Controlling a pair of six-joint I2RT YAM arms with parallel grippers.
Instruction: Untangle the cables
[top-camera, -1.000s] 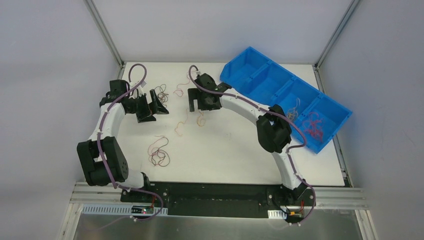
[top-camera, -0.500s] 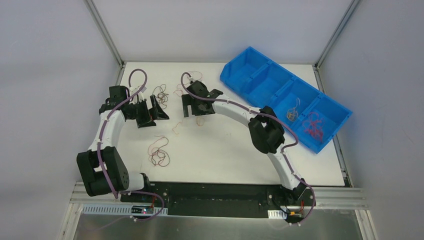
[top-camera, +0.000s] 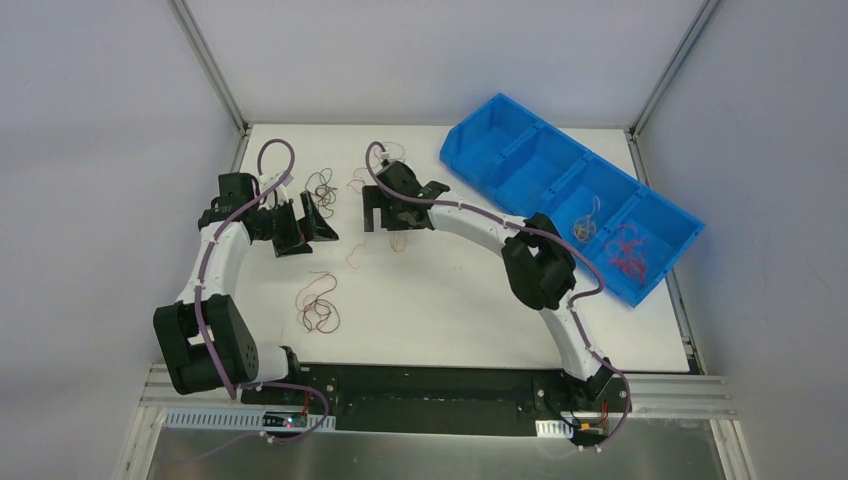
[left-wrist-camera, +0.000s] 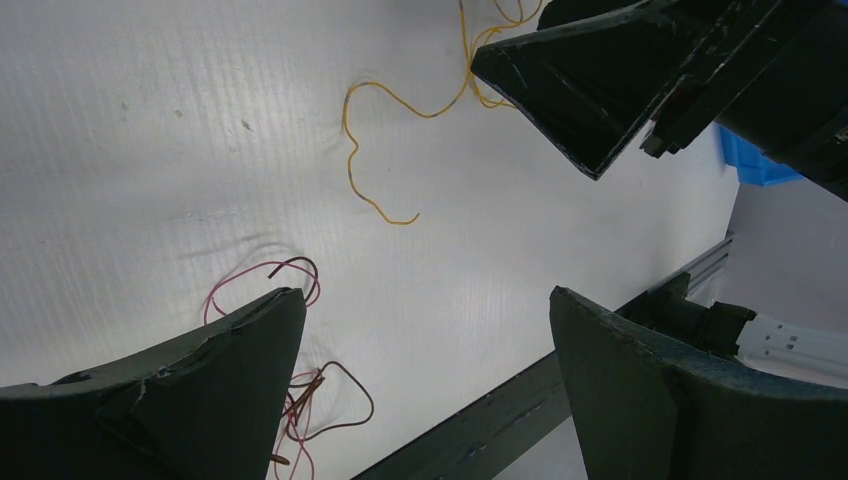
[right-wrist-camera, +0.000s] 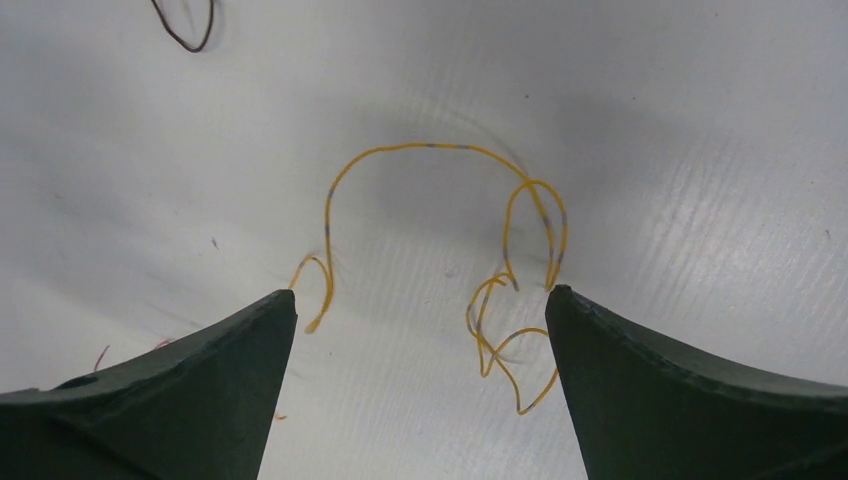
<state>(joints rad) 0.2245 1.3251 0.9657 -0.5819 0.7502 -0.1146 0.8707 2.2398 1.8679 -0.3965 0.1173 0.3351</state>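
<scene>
Cables loose on the table (top-camera: 450, 300), some tangled together, none in a grip.

Working outward from the right gripper (right-wrist-camera: 422, 300): jaws spread wide, nothing between them, hovering low. Straight below, framed in the gap: yellow strand (right-wrist-camera: 430, 146), lying flat in an arch. Long axis across the gap, from one fingertip toward the other. Plain hooked end just beside one finger, doubled and looped end just beside the other, touching neither as far as can be told. Further off, at the edge of that view, a bit of dark wire.

From the left gripper (left-wrist-camera: 425, 295): likewise spread wide and empty. Ahead of it, apart from both fingers, a yellow squiggle (left-wrist-camera: 350, 150) running away toward the right gripper's finger; same strand as the arched one or not, cannot tell. Beside and partly behind one left finger: red and brown loops (left-wrist-camera: 268, 268).

Seen from above: dark tangle (top-camera: 320, 185) just beyond the left gripper (top-camera: 308, 232), blue bin (top-camera: 500, 140) well beyond the right gripper (top-camera: 388, 218), with more wires in two compartments.

Judgement: right arm nearer and already centred. A short descent and a close along the arch, not across it.
</scene>
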